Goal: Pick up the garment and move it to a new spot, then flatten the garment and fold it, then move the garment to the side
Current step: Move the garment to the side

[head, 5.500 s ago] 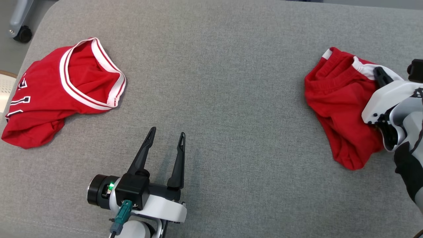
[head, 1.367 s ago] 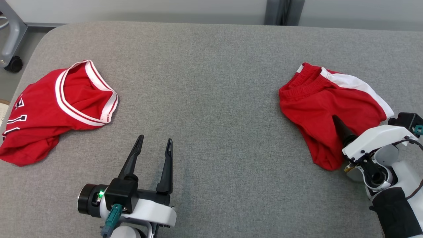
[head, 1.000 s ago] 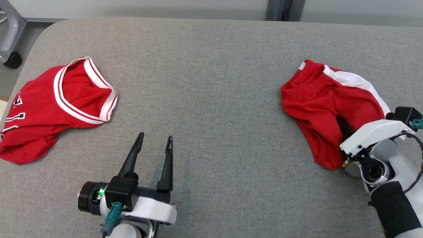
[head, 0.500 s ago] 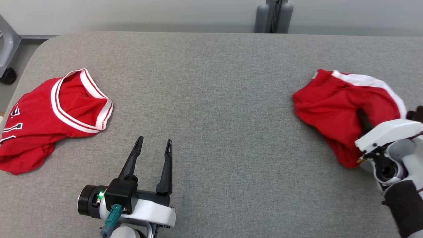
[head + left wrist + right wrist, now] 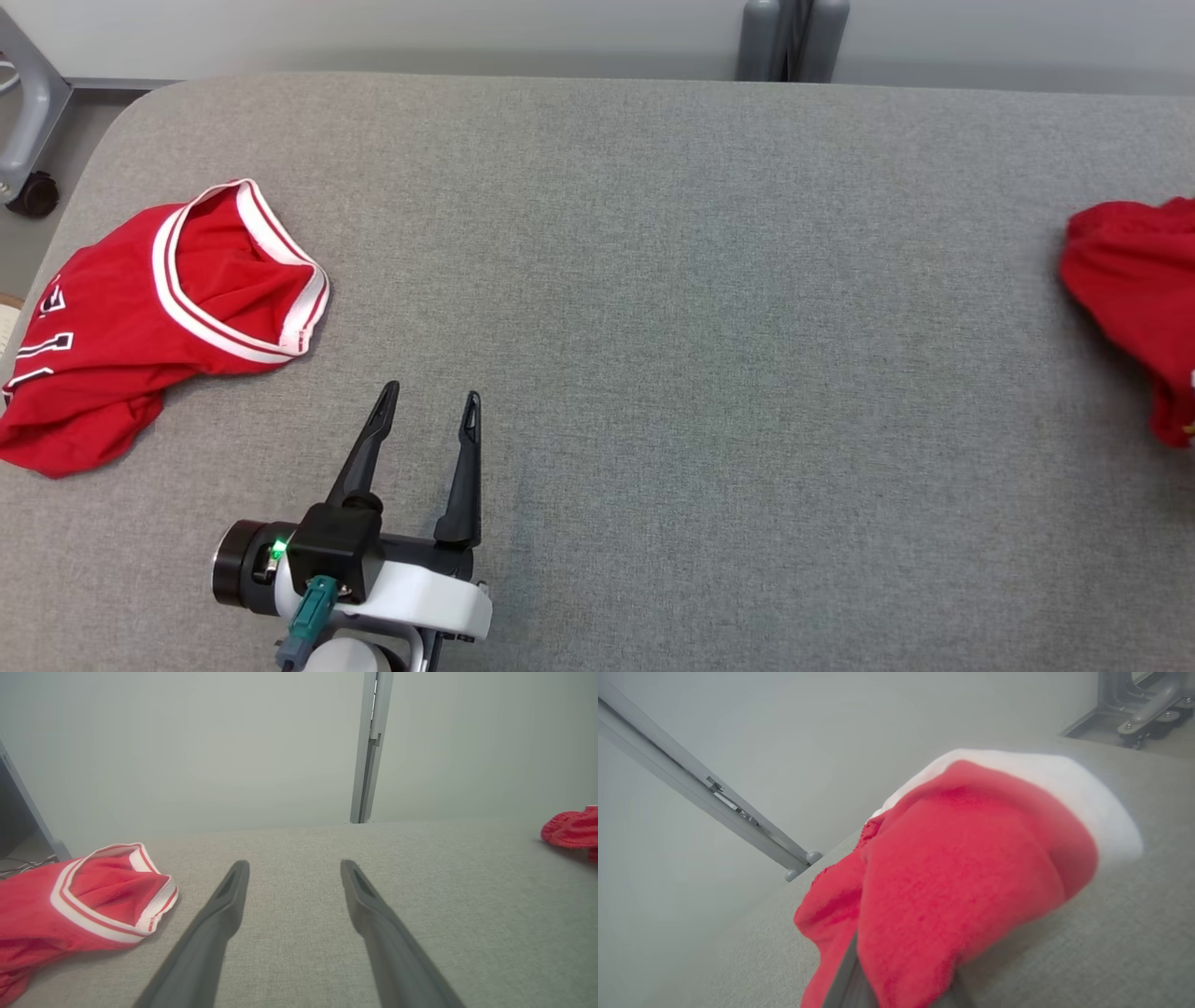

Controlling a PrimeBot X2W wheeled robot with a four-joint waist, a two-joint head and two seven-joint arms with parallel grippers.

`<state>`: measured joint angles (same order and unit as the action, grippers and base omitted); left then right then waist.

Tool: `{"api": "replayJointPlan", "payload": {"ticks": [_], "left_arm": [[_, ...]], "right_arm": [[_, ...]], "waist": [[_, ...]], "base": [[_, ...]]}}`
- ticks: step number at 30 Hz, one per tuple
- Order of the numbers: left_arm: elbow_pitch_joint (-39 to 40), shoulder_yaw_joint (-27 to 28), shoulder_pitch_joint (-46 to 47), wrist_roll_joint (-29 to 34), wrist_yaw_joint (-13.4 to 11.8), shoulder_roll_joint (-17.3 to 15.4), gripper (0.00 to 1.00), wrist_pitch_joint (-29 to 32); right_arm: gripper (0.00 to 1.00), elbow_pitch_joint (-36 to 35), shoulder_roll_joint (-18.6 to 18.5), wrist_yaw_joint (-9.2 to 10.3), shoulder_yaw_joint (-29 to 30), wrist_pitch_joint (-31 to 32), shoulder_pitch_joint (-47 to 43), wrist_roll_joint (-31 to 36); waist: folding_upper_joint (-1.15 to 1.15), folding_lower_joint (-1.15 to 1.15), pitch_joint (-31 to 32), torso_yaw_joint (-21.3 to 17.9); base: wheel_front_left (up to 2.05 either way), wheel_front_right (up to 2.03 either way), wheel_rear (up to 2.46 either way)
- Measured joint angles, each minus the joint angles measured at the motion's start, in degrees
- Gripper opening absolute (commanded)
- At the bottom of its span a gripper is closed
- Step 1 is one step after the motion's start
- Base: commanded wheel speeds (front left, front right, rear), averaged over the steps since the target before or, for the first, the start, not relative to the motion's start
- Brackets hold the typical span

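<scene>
The garment [image 5: 962,882] is a pair of red shorts with a white side stripe. In the right wrist view it is bunched over my right gripper, whose dark finger [image 5: 841,985] shows beneath the cloth, shut on the fabric. Its red edge [image 5: 1134,299] reaches into the head view at the far right of the grey table [image 5: 653,280], and it sits far right in the left wrist view as the shorts [image 5: 572,828]. My left gripper [image 5: 427,403] hovers open over the table's near left, holding nothing; its fingers [image 5: 224,914] are spread.
A red jersey [image 5: 159,308] with white trim lies crumpled at the table's left edge, also seen as the jersey [image 5: 70,914] left of my left fingers. A grey post [image 5: 792,37] stands behind the table. A wheeled frame [image 5: 28,177] is at far left.
My right gripper has closed on the shorts and carried them to the right, so the arm has left the head view. The left arm and the jersey have stayed put.
</scene>
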<state>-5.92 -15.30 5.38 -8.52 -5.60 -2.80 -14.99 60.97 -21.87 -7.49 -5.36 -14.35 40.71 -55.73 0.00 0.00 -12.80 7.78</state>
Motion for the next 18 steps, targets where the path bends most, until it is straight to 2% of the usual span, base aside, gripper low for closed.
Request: {"api": "replayJointPlan", "payload": {"ticks": [4,8,13,18], "left_arm": [[0.13,0.45,-0.15,0.21,0.05,-0.02,1.00,0.00],[0.19,0.27,-0.15,0.33,0.07,0.02,1.00,0.00],[0.08,-0.55,-0.29,0.16,0.07,0.03,1.00,0.00],[0.00,-0.41,-0.30,0.16,0.07,-0.01,1.00,0.00]], "right_arm": [[0.00,2.34,-2.29,0.00,5.30,-0.49,0.41,3.27],[0.00,1.22,-3.67,0.00,15.81,-0.64,-0.13,9.85],[0.00,-1.66,-1.58,0.00,30.63,-0.65,-2.49,20.01],[0.00,-1.64,3.44,0.00,40.68,-0.64,-3.57,28.08]], "waist": [[0.00,0.00,-0.33,0.12],[0.00,0.00,-0.80,0.36],[0.00,0.00,-1.19,0.75],[0.00,0.00,-1.29,1.01]], "base": [[0.00,0.00,0.00],[0.00,0.00,0.00],[0.00,0.00,0.00],[0.00,0.00,0.00]]}}
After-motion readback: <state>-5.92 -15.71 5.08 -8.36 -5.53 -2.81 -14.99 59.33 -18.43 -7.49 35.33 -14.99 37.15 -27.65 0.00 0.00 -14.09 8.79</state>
